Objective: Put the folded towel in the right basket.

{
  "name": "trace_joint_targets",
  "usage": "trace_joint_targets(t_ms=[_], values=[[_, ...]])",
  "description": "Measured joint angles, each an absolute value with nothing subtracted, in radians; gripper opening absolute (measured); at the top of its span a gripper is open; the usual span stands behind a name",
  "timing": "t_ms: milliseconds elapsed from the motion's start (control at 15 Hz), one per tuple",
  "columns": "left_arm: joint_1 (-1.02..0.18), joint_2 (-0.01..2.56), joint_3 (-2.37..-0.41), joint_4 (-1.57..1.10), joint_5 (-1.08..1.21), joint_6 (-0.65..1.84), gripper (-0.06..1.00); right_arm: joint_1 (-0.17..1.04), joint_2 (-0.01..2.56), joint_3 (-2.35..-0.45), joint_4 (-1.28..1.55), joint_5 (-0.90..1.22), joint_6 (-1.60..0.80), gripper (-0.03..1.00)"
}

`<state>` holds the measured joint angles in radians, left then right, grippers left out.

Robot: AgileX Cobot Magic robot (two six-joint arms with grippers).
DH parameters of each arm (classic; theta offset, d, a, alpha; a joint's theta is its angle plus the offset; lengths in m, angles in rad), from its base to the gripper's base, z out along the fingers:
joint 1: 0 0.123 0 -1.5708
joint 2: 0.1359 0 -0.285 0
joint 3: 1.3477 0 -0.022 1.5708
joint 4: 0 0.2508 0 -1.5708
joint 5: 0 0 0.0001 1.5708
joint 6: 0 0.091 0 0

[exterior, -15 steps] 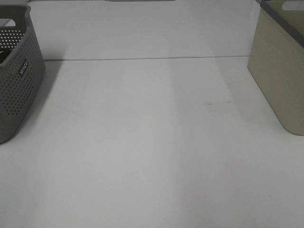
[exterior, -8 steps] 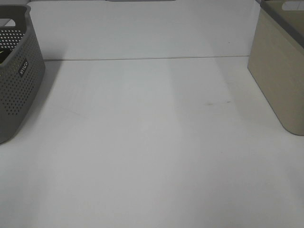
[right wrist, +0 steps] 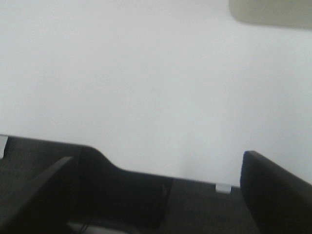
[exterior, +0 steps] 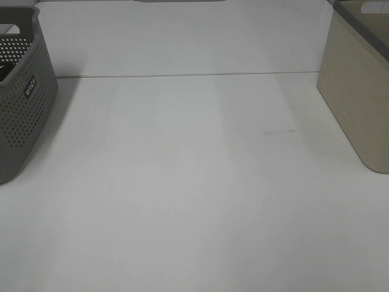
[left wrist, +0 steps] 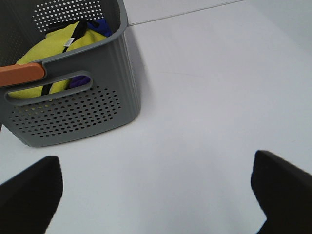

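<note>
A yellow folded cloth [left wrist: 58, 46], the only towel-like thing in view, lies inside the grey perforated left basket [left wrist: 73, 114], next to a blue item [left wrist: 102, 23]. The exterior high view shows that basket [exterior: 21, 103] at the left edge, its contents hidden. The beige right basket [exterior: 358, 91] stands at the right edge; its corner [right wrist: 273, 12] shows in the right wrist view. My left gripper [left wrist: 156, 195] is open and empty over the table, a short way from the grey basket. My right gripper [right wrist: 156, 195] is open and empty near the table's edge. Neither gripper shows in the exterior high view.
The white table [exterior: 194, 182] runs between the two baskets. The grey basket has an orange grip [left wrist: 22, 74] on its rim. In the right wrist view the table edge [right wrist: 146, 170] meets a dark surface below it.
</note>
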<state>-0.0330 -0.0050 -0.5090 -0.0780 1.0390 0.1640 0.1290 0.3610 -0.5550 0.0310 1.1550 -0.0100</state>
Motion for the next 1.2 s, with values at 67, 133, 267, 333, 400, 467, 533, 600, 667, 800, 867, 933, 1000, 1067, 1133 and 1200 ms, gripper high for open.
trace_joint_targets(t_ms=[67, 133, 267, 333, 400, 467, 533, 600, 667, 800, 867, 933, 1000, 1067, 1133, 1200], values=[[-0.033, -0.005, -0.509, -0.078, 1.039, 0.164, 0.99, 0.129, 0.205, -0.54, 0.034, 1.108, -0.052, 0.83], [-0.033, -0.005, -0.509, -0.078, 1.039, 0.164, 0.99, 0.129, 0.144, -0.517, 0.036, 1.084, -0.057, 0.83], [-0.033, -0.005, -0.509, -0.078, 1.039, 0.164, 0.99, 0.129, 0.057, -0.508, 0.039, 1.072, -0.058, 0.83], [-0.033, -0.005, -0.509, -0.078, 1.039, 0.164, 0.99, 0.129, 0.035, -0.508, 0.041, 1.067, -0.058, 0.83], [-0.033, -0.005, -0.509, -0.078, 1.039, 0.164, 0.99, 0.129, 0.026, -0.508, 0.041, 1.066, -0.058, 0.83], [-0.033, -0.005, -0.509, -0.078, 1.039, 0.164, 0.99, 0.129, 0.026, -0.508, 0.041, 1.063, -0.058, 0.83], [-0.033, -0.005, -0.509, -0.078, 1.039, 0.164, 0.99, 0.129, 0.025, -0.508, 0.041, 1.063, -0.058, 0.83], [-0.033, -0.005, -0.509, -0.078, 1.039, 0.164, 0.99, 0.129, 0.024, -0.508, 0.041, 1.063, -0.058, 0.83], [-0.033, -0.005, -0.509, -0.078, 1.039, 0.164, 0.99, 0.129, 0.023, -0.508, 0.041, 1.063, -0.058, 0.83], [-0.033, -0.005, -0.509, -0.078, 1.039, 0.164, 0.99, 0.129, 0.02, -0.508, 0.041, 1.063, -0.058, 0.83], [-0.033, -0.005, -0.509, -0.078, 1.039, 0.164, 0.99, 0.129, 0.02, -0.508, 0.041, 1.063, -0.058, 0.83], [-0.033, -0.005, -0.509, -0.078, 1.039, 0.164, 0.99, 0.129, 0.02, -0.508, 0.041, 1.063, -0.058, 0.83], [-0.033, -0.005, -0.509, -0.078, 1.039, 0.164, 0.99, 0.127, 0.02, -0.508, 0.041, 1.063, -0.058, 0.83], [-0.033, -0.005, -0.509, -0.078, 1.039, 0.164, 0.99, 0.107, 0.02, -0.508, 0.043, 1.063, -0.058, 0.83], [-0.033, -0.005, -0.509, -0.078, 1.039, 0.164, 0.99, 0.069, 0.02, -0.508, 0.045, 1.063, -0.058, 0.83], [-0.033, -0.005, -0.509, -0.078, 1.039, 0.164, 0.99, 0.011, 0.019, -0.508, 0.048, 1.063, -0.058, 0.83]])
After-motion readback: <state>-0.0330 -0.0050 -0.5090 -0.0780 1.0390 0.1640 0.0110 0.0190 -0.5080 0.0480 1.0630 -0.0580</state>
